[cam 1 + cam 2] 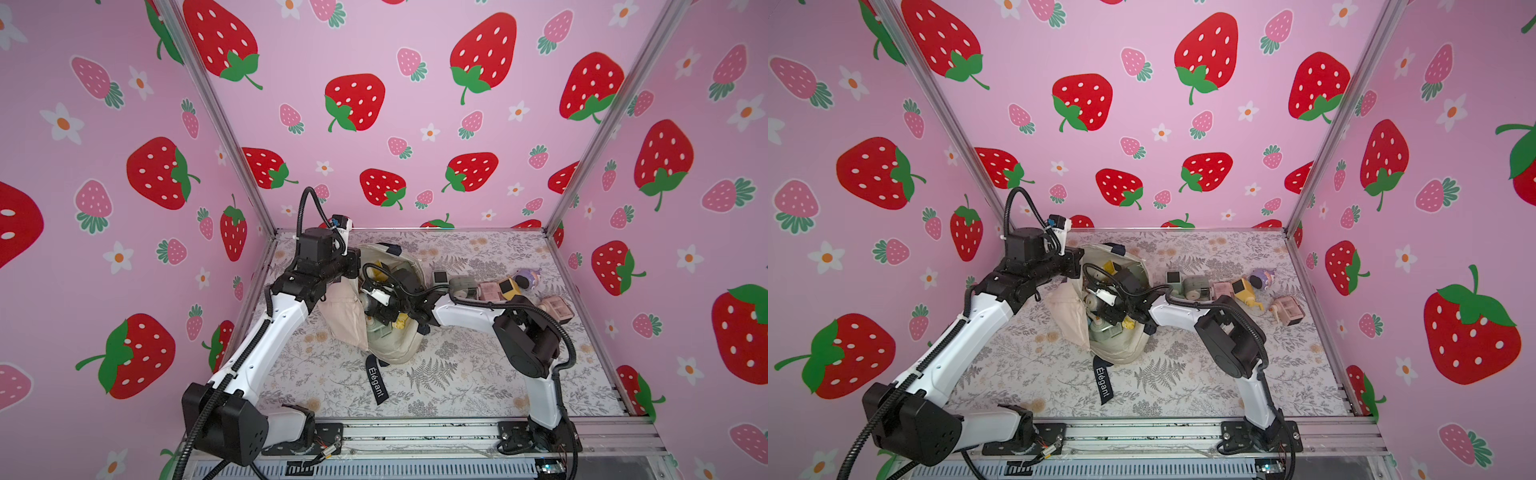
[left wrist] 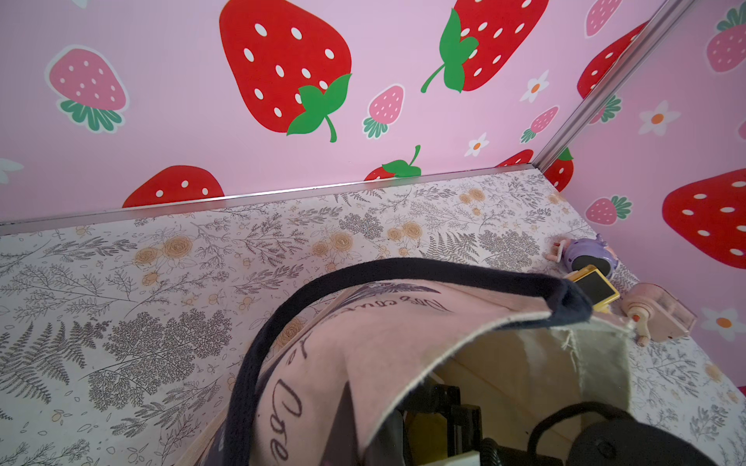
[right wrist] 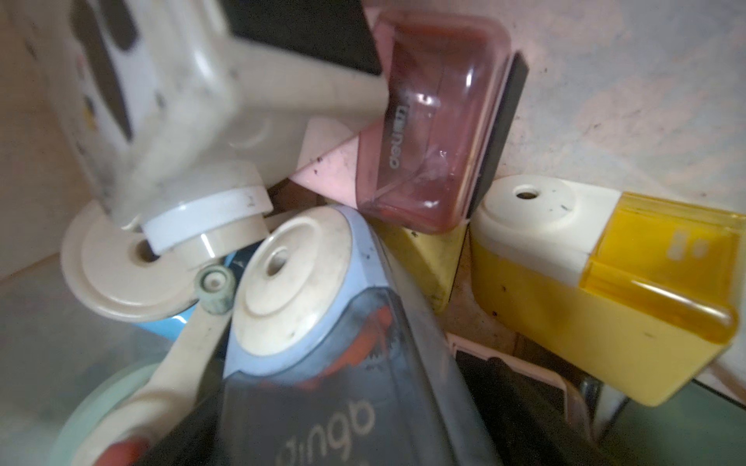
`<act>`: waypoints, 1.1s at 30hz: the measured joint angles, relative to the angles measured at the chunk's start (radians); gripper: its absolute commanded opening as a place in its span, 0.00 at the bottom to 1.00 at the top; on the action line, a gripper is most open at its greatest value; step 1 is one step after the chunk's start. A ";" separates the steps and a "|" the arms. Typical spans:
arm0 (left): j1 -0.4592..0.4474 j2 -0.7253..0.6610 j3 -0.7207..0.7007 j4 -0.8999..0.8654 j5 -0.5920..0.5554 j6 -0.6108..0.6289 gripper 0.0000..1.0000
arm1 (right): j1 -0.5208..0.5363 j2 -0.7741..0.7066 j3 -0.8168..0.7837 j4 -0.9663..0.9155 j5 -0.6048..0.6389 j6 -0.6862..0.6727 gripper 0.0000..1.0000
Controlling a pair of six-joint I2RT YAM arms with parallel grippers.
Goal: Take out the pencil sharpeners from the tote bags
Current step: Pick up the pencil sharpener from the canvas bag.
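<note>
With the left gripper (image 1: 355,261) closed on the rim of the tote bag (image 1: 395,349) lying on the table (image 1: 457,386), the right gripper (image 1: 373,312) reaches inside among blue, pink and yellow pencil sharpeners (image 3: 306,290), whether open or closed I cannot tell, while more sharpeners (image 1: 489,291) lie beside the bag.

On the surface (image 1: 478,386), the tote bag (image 1: 395,349) lies left of centre with pencil sharpeners (image 3: 597,298) inside; other sharpeners (image 1: 488,291) lie right of it, toward the right edge.
</note>
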 measured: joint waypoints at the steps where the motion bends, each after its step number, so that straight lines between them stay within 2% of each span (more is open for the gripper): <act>1: 0.000 0.000 0.000 0.000 0.000 0.000 0.00 | 0.000 0.000 -0.002 0.005 -0.002 0.000 0.84; 8: 0.001 0.005 0.005 -0.002 -0.002 0.000 0.00 | 0.001 0.000 -0.019 0.041 -0.008 0.002 0.78; 18: 0.001 0.005 0.005 -0.002 0.000 0.000 0.00 | 0.005 -0.003 -0.050 0.094 -0.002 0.008 0.74; 28: 0.001 0.005 0.007 -0.002 0.001 0.000 0.00 | 0.005 -0.054 -0.125 0.132 -0.001 0.063 0.66; 33: 0.001 0.005 0.007 -0.002 0.002 0.000 0.00 | 0.006 -0.087 -0.166 0.140 -0.002 0.087 0.65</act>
